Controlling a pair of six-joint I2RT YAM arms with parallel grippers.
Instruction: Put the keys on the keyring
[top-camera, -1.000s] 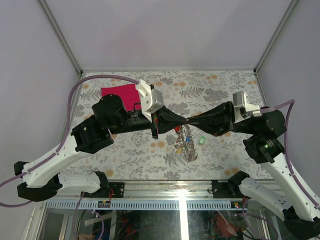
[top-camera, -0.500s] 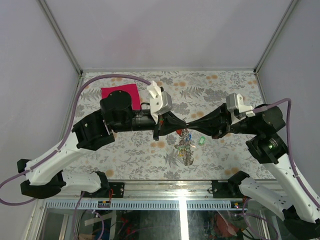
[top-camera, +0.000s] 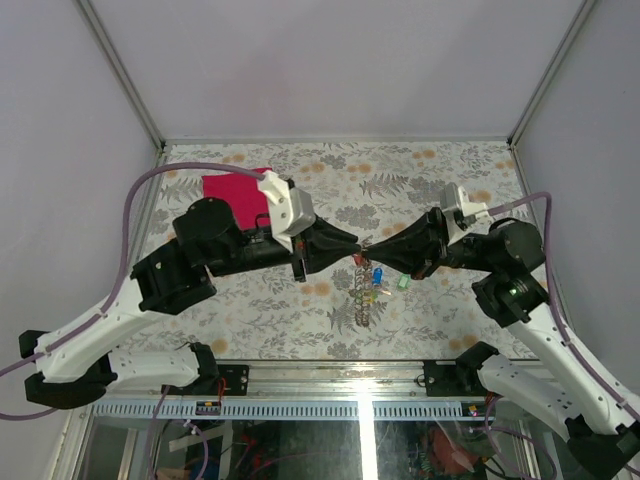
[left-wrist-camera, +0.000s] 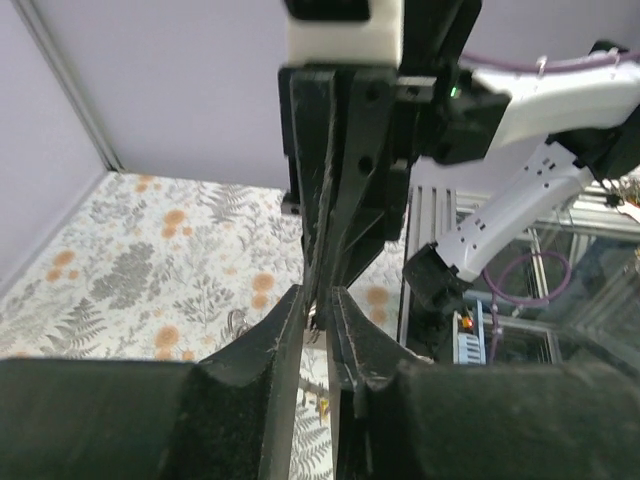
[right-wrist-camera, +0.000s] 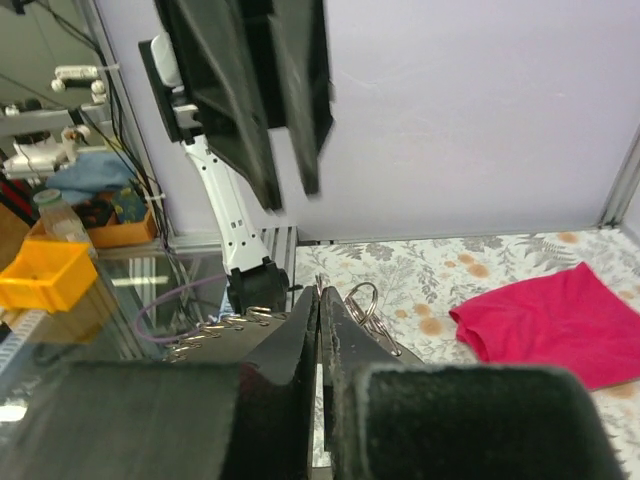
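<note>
The grey jagged keyring (top-camera: 364, 300) hangs above the table between my two grippers, with blue (top-camera: 378, 276) and yellow (top-camera: 367, 296) keys dangling on it. My right gripper (top-camera: 374, 248) is shut on the ring's wire; in its wrist view the jaws (right-wrist-camera: 320, 290) pinch thin metal, with the coils (right-wrist-camera: 215, 328) to the left and small split rings (right-wrist-camera: 363, 302) to the right. My left gripper (top-camera: 357, 248) faces it tip to tip, its fingers (left-wrist-camera: 316, 292) slightly apart around the wire. A green key (top-camera: 403, 282) lies on the table.
A magenta cloth (top-camera: 235, 188) lies at the back left of the floral table, behind my left arm. Grey walls close the table on three sides. A metal rail runs along the near edge (top-camera: 330, 372).
My right gripper has closed on the keyring. My left gripper's jaws have parted a little and its wrist has drawn back leftward. The hanging bundle now dangles straighter.
</note>
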